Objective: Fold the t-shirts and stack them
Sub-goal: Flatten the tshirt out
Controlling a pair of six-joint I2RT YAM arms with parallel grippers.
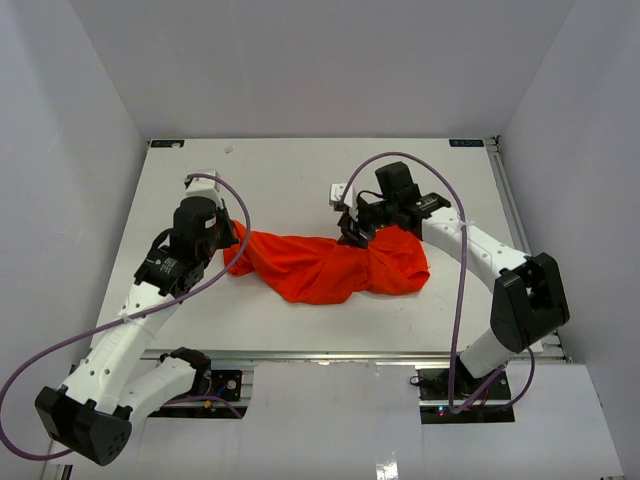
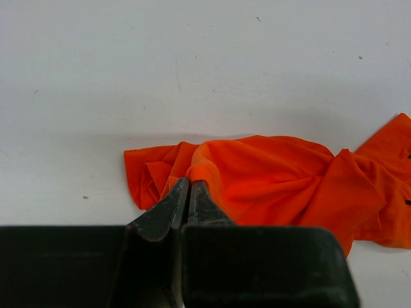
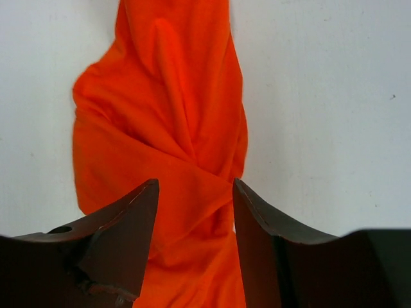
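Note:
The orange-red t-shirt point(image 1: 330, 268) lies bunched and twisted in a strip across the middle of the white table point(image 1: 290, 170). My left gripper point(image 1: 232, 240) is at its left end. In the left wrist view the left gripper point(image 2: 189, 183) is shut, its tips pinching a raised fold of the t-shirt point(image 2: 276, 173). My right gripper point(image 1: 352, 238) hovers over the cloth's right part. From the right wrist camera, the right gripper point(image 3: 196, 186) is open, and its fingers straddle a twisted ridge of the t-shirt point(image 3: 160, 96) without closing on it.
A small white block point(image 1: 337, 190) is mounted on the right gripper. A metal rail point(image 1: 510, 215) runs along the table's right edge. White walls enclose the table on three sides.

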